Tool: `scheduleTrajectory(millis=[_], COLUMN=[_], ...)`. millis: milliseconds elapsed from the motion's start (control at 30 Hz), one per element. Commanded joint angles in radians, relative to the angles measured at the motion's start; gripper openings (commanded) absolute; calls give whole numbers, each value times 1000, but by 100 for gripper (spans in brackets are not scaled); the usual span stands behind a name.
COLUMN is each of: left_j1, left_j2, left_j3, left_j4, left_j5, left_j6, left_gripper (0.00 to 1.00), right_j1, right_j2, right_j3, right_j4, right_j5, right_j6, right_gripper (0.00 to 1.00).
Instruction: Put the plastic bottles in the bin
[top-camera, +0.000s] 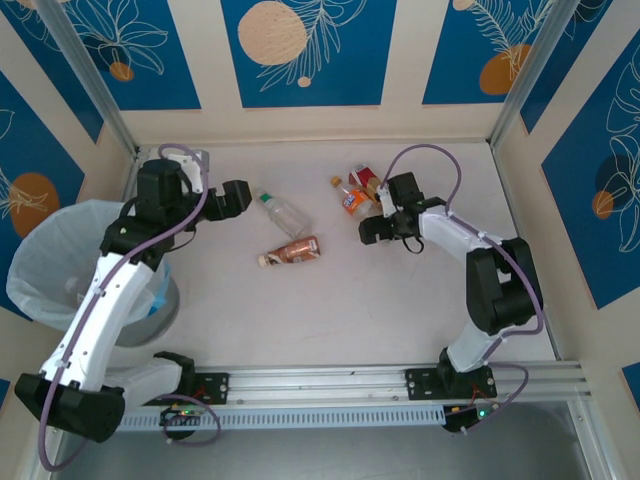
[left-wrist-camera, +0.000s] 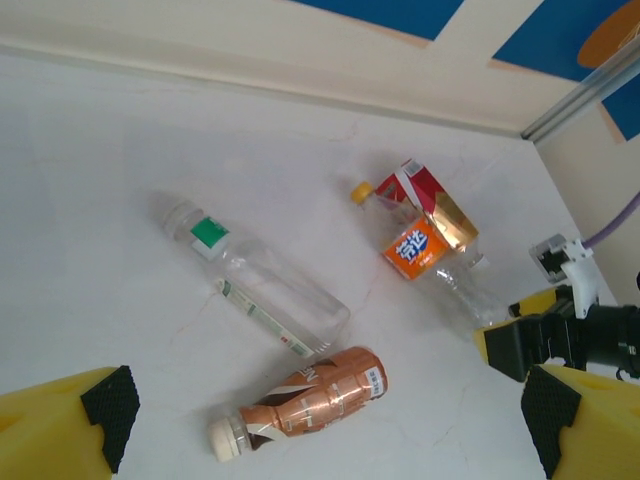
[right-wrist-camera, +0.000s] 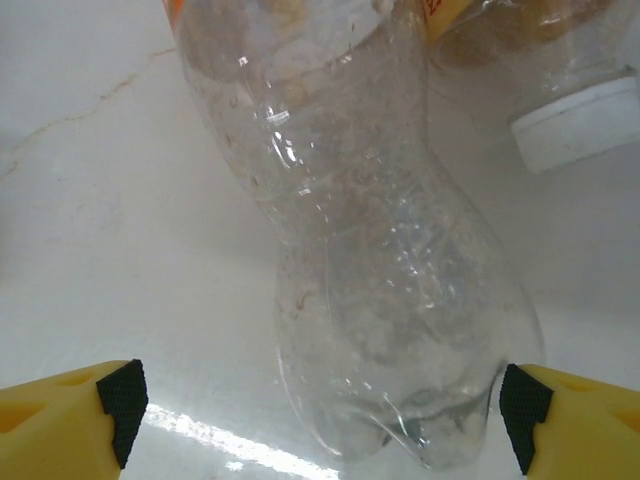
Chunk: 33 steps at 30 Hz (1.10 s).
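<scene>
Four plastic bottles lie on the white table. A clear bottle with a green neck label (top-camera: 280, 212) (left-wrist-camera: 265, 290) and a brown-labelled bottle with a white cap (top-camera: 290, 251) (left-wrist-camera: 310, 400) sit mid-table. My left gripper (top-camera: 235, 198) (left-wrist-camera: 330, 425) hovers open left of them, holding nothing. Further right lie an orange-labelled bottle (top-camera: 352, 197) (left-wrist-camera: 425, 250) and a red-labelled bottle (top-camera: 364, 180) (left-wrist-camera: 420, 195). My right gripper (top-camera: 372, 228) (right-wrist-camera: 320, 405) is open, with the orange-labelled bottle's clear base (right-wrist-camera: 380, 280) between its fingertips. The grey bin (top-camera: 60, 260) with its white bag stands at the far left.
The left arm's forearm crosses over the bin's right side. The red-labelled bottle's white-capped neck lies just right of the clear base. Walls with blue panels close the table at the back and both sides. Open tabletop lies between the bottles and the front rail (top-camera: 400, 385).
</scene>
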Motion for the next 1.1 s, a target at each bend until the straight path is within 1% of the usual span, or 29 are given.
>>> scheduleTrajectory(millis=[0,100,200,300,533,767,833,933,967,1067], left_j1=[-13,-14,-14,-15,-15,-13,-13,-13,-13,-13], left_j2=[3,5,22,39,56,76,69,44,37,36], left_j3=[39,41,71,84,78,73,57,7,-8,-13], left_j4=[33,22,-27,-42,-24,-42,-32,28,46,44], left_j5=[15,-27,-72,-62,-35,-69,-64,-25,-24,-68], left_j6=[28,1,-21,-26,-2,17,20,22,10,-53], left_gripper=[99,99,99,99,99,99,99,99,99,99], right_j1=[-5,3,7,10,21,29,35,42,44,48], right_j2=[45,91,131,164,232,296,310,326,328,320], right_j3=[65,102,134,161,221,266,267,274,273,270], right_j4=[-72,-92,-108,-109,-96,-86,-90,-100,-99,-102], right_j5=[5,32,44,62,49,59,76,108,115,105], right_j6=[-36,-38,-39,-44,-54,-35,-35,-35,-35,-32], right_gripper=[93,93,93,94,94,90,86,81,78,71])
